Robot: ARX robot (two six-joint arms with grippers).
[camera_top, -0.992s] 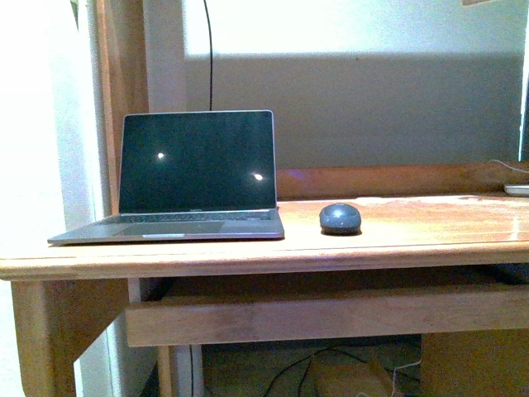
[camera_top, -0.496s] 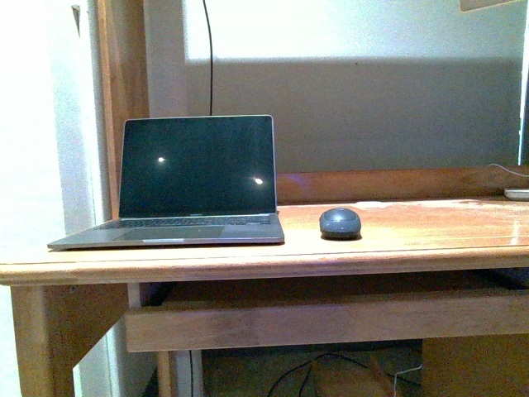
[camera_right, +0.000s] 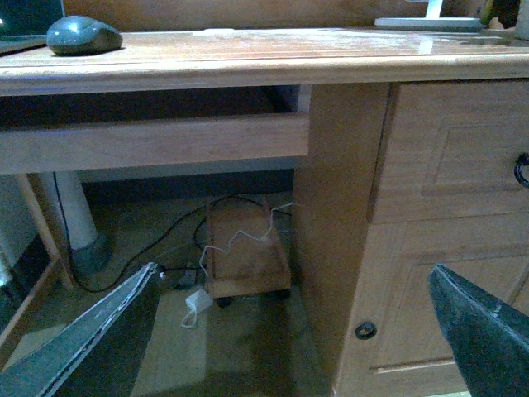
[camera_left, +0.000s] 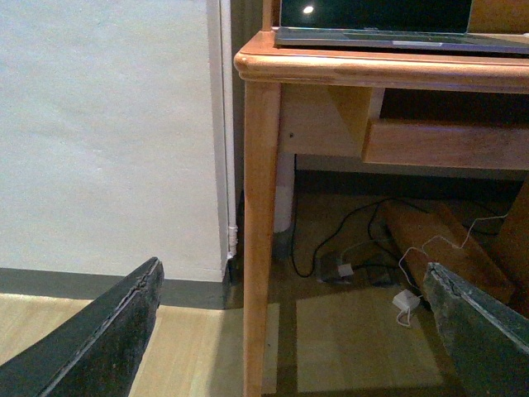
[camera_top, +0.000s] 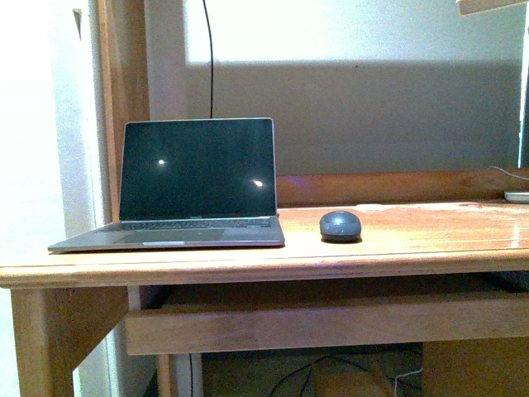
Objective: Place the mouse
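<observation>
Hanging low in front of the desk [camera_top: 264, 263], both arms are below the tabletop and out of the front view. The left gripper [camera_left: 289, 331] has its jaws spread wide and empty, dark fingertips [camera_left: 107, 331] framing the floor and the desk's left front leg [camera_left: 258, 248]. The right gripper [camera_right: 289, 339] is likewise wide apart and holds nothing; its view takes in the cables and a small wooden block [camera_right: 246, 252] on the floor, and a drawer front [camera_right: 463, 165] on the desk's right side.

On the tabletop, the mouse [camera_top: 340, 225] rests upright on its base, roughly midway along the desk's width and a little back from the front edge. It lies just beside the right edge of the open laptop [camera_top: 186, 186], apart from it, with bare wood to its right. A flat white object [camera_top: 517, 195] sits near the far right corner, well apart from the mouse.

Judged from this layout, the mouse seems already set down beside the laptop, so the placing may be done. If a further grasp is needed, the right arm is the nearer: raise it above the front edge first, approach from the laptop-free side, and close across the dome's narrow width, since the smooth shell may slip.
</observation>
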